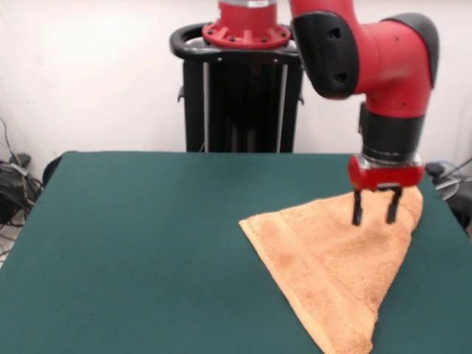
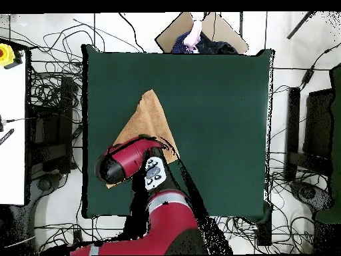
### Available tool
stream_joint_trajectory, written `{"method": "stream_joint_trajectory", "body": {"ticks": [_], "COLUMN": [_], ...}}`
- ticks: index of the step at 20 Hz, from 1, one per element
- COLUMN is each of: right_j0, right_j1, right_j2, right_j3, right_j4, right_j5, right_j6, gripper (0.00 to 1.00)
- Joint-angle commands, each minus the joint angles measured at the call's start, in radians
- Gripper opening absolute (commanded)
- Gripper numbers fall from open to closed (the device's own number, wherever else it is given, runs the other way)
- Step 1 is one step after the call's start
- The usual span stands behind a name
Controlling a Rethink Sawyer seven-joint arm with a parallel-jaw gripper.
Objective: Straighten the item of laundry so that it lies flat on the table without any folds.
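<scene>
The orange-tan towel [image 1: 335, 262] lies on the dark green table [image 1: 133, 243] at the right, folded into a triangle with its point toward the front edge. In the overhead view the towel [image 2: 148, 120] shows as a triangle left of the middle, partly hidden under the arm. My gripper [image 1: 376, 212] hangs over the towel's far right corner, its two black fingers [image 1: 358, 210] apart and empty, tips just above or at the cloth. In the overhead view the arm [image 2: 130, 163] hides the gripper.
The black pedestal [image 1: 240, 88] stands at the table's far side. Cables [image 1: 15, 184] lie off the table's left edge. In the overhead view an open cardboard box with clothes in it shows at the top edge beyond the table, and a white bench [image 2: 13, 133] stands at the left.
</scene>
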Motion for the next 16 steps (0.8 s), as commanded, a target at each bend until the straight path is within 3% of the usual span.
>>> {"method": "stream_joint_trajectory", "body": {"ticks": [1,9,16], "right_j0": [0.063,0.148,0.079], "right_j1": [0.003,0.101,0.127], "right_j2": [-0.121,-0.266,-0.259], "right_j3": [0.142,0.101,-0.001], "right_j4": [0.064,0.134,0.164], "right_j5": [-0.135,-0.339,-0.334], "right_j6": [0.284,0.262,0.136], "gripper": [1.00,1.00,1.00]}}
